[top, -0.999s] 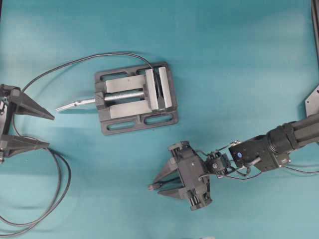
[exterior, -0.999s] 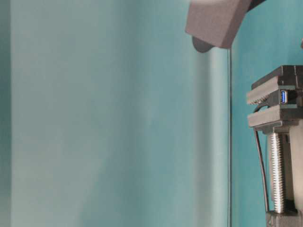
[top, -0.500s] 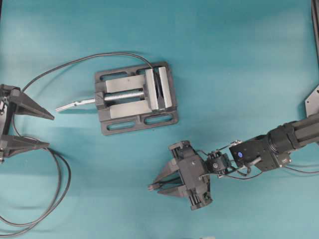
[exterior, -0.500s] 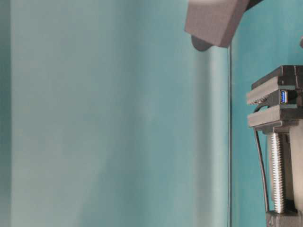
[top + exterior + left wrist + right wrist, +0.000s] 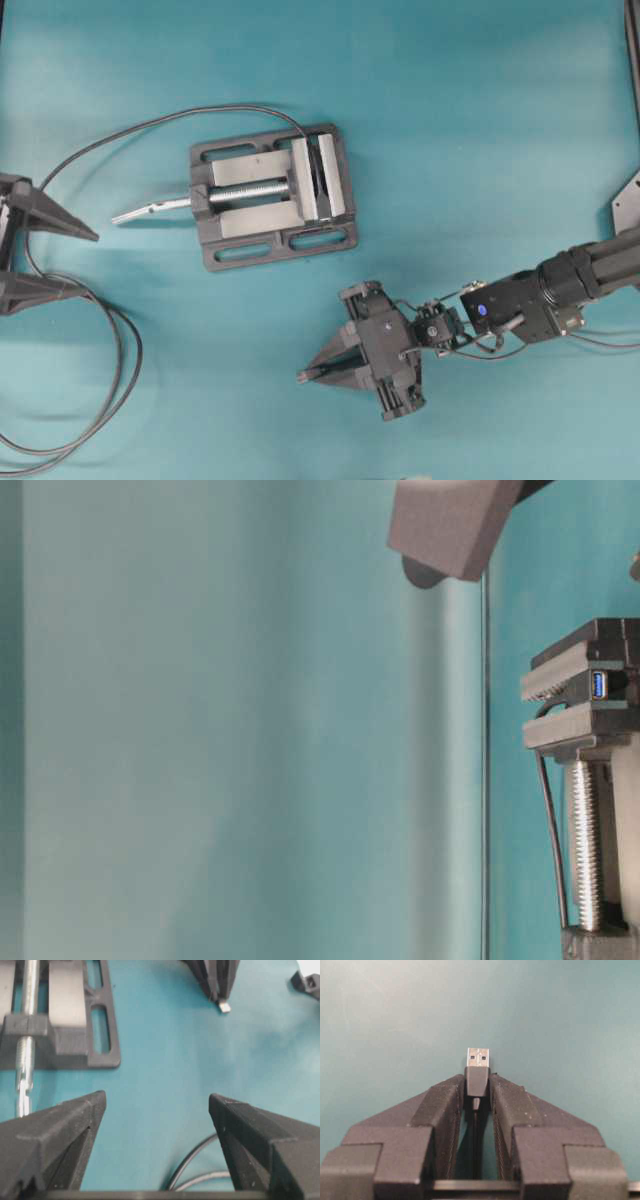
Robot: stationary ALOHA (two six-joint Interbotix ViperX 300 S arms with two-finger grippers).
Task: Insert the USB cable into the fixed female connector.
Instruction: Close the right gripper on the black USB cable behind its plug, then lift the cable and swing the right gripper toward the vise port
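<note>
My right gripper (image 5: 305, 377) is shut on the USB cable's black plug (image 5: 477, 1081), low on the table and below the vise. The short metal tip (image 5: 478, 1057) sticks out past the fingertips, and the thin cable runs back between the fingers. The plug also shows at the top of the left wrist view (image 5: 224, 1007). The fixed female connector (image 5: 598, 685) sits clamped in the grey vise (image 5: 270, 195), its blue opening showing in the table-level view. My left gripper (image 5: 88, 264) is open and empty at the left edge, also in its wrist view (image 5: 157, 1096).
The vise's silver screw handle (image 5: 150, 208) points left toward my left gripper. The long black cable (image 5: 120, 350) loops across the lower left and runs up to the vise. A blurred grey part (image 5: 450, 520) hangs at the top of the table-level view.
The right gripper's fingers have closed together on the plug. The left gripper has drawn back slightly to the left.
</note>
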